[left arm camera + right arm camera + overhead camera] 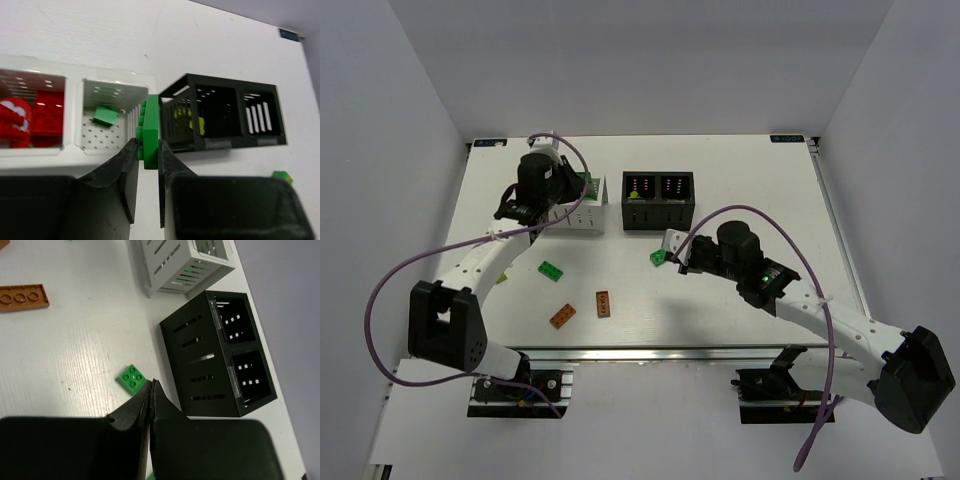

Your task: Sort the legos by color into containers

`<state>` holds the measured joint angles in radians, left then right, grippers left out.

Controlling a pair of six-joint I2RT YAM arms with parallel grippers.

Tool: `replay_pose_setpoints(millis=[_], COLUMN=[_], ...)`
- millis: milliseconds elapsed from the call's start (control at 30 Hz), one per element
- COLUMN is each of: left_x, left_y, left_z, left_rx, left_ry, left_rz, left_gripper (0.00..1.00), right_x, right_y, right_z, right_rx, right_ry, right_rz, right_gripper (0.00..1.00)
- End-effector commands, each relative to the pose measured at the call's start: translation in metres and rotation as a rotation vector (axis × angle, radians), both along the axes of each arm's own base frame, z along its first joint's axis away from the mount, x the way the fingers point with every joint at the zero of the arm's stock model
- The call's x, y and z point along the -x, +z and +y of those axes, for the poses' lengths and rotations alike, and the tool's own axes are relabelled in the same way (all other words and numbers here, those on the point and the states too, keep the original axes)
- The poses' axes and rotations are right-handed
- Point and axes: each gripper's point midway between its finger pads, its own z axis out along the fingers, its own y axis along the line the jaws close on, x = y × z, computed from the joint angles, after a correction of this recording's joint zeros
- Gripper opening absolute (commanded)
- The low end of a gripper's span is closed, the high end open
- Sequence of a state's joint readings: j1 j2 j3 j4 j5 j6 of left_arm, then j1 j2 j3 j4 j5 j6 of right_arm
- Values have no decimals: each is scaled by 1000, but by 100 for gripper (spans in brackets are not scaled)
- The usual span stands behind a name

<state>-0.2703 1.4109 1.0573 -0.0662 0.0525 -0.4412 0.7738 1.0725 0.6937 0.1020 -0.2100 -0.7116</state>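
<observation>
My left gripper (149, 150) is shut on a green lego (150, 131), which it holds on edge just in front of the white container (107, 86). That container's left compartment holds red legos (35, 117) and its right one holds a green lego (105, 116). The black container (220, 117) beside it shows yellow-green legos (186, 119) in its left compartment. My right gripper (151, 383) is shut on nothing, and its tips hover above and just beside a small square green lego (132, 377) on the table, near the black container (220, 355).
On the table in front lie a green lego (552, 268) and two brown-orange legos (562, 316) (603, 303). The white container (582, 205) and black container (659, 200) stand side by side at the back middle. Purple cables loop from both arms.
</observation>
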Motion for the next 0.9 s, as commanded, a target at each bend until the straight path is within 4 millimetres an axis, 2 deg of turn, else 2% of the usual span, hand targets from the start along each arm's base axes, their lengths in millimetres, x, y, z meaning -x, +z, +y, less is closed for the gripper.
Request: replay_pose_setpoints(millis=[0,33,100,167,233,333,400,467,633,667,700,733,767,800,833,867], left_x=[-16,-21,-24,-28,-30,-32,-32,-31,-23,-20,-17,-15,-14,-9,-6,-4], left_y=[-3,0,-13,-16,-24,-30,-32,-30,-17,-4,-2,2,8,20,21,25], left_z=[19,19,19,18,17,16,17,18,17,17,18,22,24,28,34,40], left_rx=[-100,-105,-126,-131,-137,-146,-149,-151,-123,-113,-110,-109,-103,-94,-102,-103], left_ry=[80,85,84,79,75,73,76,78,74,76,78,96,108,126,157,184], left_rz=[21,18,57,71,95,118,128,125,99,70,64,52,35,7,-2,-12], left_gripper=[0,0,0,1,6,35,52,58,62,63,63,63,69,76,86,96], right_x=[-2,-2,-4,-5,-4,-6,-7,-6,-7,-7,-8,-8,-10,-11,-14,-15], right_y=[29,32,37,41,43,44,43,41,42,42,42,43,45,47,50,51], right_z=[4,2,-2,-6,-7,-9,-9,-8,-10,-10,-11,-12,-14,-17,-19,-22], right_rx=[-66,-80,-100,-120,-128,-129,-130,-126,-125,-126,-128,-130,-134,-139,-152,-159], right_ry=[10,5,-8,-19,-16,-19,-20,-18,-23,-24,-29,-33,-41,-52,-62,-61], right_rz=[-18,-20,-30,-39,-38,-37,-31,-26,-30,-32,-33,-36,-43,-52,-64,-71], right_gripper=[0,1,4,8,10,14,18,21,28,30,32,41,49,71,86,89])
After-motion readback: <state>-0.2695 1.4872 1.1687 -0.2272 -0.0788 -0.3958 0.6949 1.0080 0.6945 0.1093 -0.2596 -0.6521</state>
